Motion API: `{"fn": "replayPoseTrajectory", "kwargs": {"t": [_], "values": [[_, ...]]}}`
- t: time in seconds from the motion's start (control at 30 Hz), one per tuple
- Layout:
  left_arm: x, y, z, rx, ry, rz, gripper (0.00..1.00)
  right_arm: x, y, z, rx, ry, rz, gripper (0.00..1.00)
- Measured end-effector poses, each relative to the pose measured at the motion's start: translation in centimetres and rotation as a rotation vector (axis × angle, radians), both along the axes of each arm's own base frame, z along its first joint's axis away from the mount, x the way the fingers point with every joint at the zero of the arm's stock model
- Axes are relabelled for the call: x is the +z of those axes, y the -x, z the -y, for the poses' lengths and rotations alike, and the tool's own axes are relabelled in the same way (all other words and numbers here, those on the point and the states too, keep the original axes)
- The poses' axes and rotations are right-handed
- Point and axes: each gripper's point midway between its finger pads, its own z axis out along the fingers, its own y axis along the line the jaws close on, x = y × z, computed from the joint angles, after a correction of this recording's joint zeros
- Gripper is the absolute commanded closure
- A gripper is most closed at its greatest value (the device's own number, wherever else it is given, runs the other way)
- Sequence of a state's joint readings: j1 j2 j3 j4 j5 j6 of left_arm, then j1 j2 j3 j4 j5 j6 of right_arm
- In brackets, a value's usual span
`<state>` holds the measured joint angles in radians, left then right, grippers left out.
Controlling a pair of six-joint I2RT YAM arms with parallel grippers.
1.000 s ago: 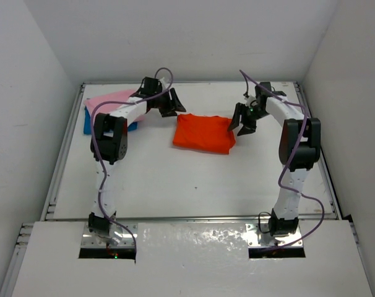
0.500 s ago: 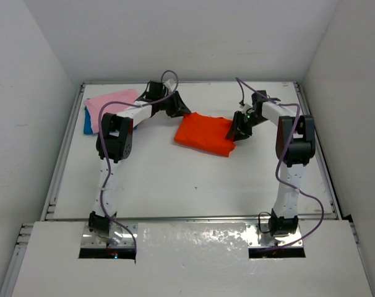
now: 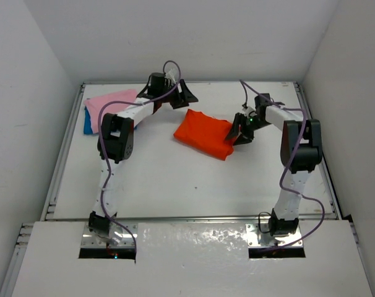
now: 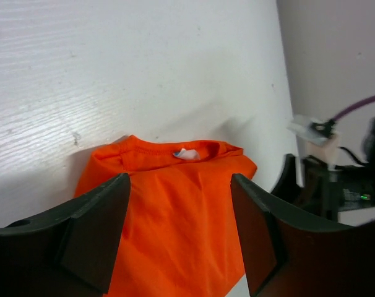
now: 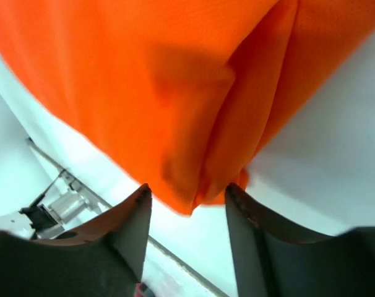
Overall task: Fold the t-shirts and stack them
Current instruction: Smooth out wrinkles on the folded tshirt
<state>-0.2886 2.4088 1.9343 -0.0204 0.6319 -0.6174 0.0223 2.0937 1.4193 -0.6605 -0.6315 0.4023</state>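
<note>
1. The orange shirt (image 3: pixel 203 133) is seen folded into a compact, slightly skewed rectangle near the middle of the desk (image 3: pixel 175 182). Its collar and label are shown along one edge in the left wrist view.
2. The pink shirt (image 3: pixel 110 102) is laid folded at the far left corner on top of the blue shirt (image 3: pixel 87 125), of which only an edge is shown.
3. The left gripper (image 3: pixel 185 98) is held spread wide just off the orange shirt's far left corner, and nothing is held in it.
4. The right gripper (image 3: pixel 238 132) is set low at the shirt's right edge. Its jaws are apart, with a bulging fold of orange cloth reaching between them, and no clamping is seen.
5. Folding is judged finished, and the orange shirt is left to be carried onto the pink-and-blue stack.
6. The cloth is expected to be light, limp and quick to sag or fall open if it is lifted from a single point.
7. Hold is best taken at two opposite edges, low against the desk, so that every layer is caught.
8. If only the top layers are pinched, the fold is likely to be pulled open.
</note>
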Motion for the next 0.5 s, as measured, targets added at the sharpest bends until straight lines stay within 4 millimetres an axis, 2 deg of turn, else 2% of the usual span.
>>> {"fn": "replayPoseTrajectory", "kwargs": {"t": [0.1, 0.2, 0.27, 0.4, 0.5], "values": [[-0.5, -0.1, -0.6, 0.011, -0.051, -0.005, 0.36, 2.0, -0.6, 0.6, -0.027, 0.038, 0.053, 0.46], [-1.6, 0.3, -1.3, 0.015, -0.113, -0.023, 0.36, 3.8, -1.3, 1.4, -0.064, 0.092, 0.108, 0.52], [-2.1, 0.9, -1.7, 0.008, -0.145, -0.037, 0.37, 4.5, -1.9, 1.9, -0.087, 0.12, 0.136, 0.5], [-2.4, 2.8, -2.6, -0.003, -0.197, -0.058, 0.37, 4.8, -4.0, 2.4, -0.109, 0.146, 0.173, 0.46], [-1.8, 4.6, -3.4, -0.011, -0.229, -0.066, 0.37, 3.9, -6.0, 2.7, -0.113, 0.157, 0.193, 0.51]]}}
